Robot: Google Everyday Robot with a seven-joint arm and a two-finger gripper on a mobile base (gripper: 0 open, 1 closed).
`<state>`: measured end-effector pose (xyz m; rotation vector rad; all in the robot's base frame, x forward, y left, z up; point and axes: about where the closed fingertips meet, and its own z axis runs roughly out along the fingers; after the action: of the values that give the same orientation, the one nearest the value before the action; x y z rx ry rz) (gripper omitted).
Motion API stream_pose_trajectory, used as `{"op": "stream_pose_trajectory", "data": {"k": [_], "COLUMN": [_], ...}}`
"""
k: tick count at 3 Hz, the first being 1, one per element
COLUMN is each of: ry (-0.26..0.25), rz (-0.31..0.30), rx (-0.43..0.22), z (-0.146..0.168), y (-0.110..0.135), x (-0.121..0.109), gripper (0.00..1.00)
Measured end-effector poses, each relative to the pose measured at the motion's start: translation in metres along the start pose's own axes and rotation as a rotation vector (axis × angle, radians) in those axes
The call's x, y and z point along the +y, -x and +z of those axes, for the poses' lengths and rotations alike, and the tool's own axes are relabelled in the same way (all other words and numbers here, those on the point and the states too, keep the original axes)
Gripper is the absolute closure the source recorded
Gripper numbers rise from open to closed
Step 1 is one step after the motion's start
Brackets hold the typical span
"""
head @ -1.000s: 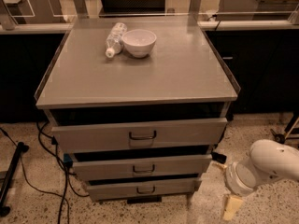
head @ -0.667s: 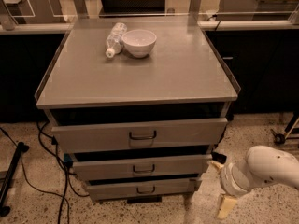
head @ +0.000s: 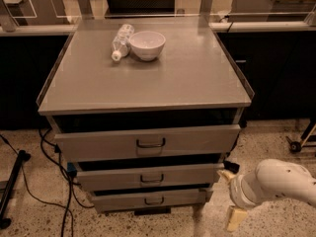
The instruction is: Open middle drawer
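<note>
The middle drawer is a long, low grey front with a small dark loop handle. It sits between the taller top drawer and the smaller bottom drawer of a grey cabinet. All three fronts stick out slightly. My gripper is on a white arm at the lower right, just off the cabinet's right front corner and low near the floor. Its pale fingers stand apart and hold nothing. The upper fingertip is near the right end of the middle drawer, well to the right of the handle.
A white bowl and a lying plastic bottle rest on the cabinet top. Black cables trail on the speckled floor at the left. A wheeled base stands at the right. Dark counters run behind.
My arm and gripper have moved left, closer to the cabinet's right front corner. The drawers have not moved.
</note>
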<state>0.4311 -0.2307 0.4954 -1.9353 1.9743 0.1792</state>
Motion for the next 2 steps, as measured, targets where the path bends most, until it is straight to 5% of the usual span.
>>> {"op": "stream_pose_trajectory", "data": {"k": [2], "ry": [-0.120], "rz": [-0.064], "rx": [0.002], "z": [0.025], "y": [0.016], "x": [-0.028], "gripper": [0.00]}}
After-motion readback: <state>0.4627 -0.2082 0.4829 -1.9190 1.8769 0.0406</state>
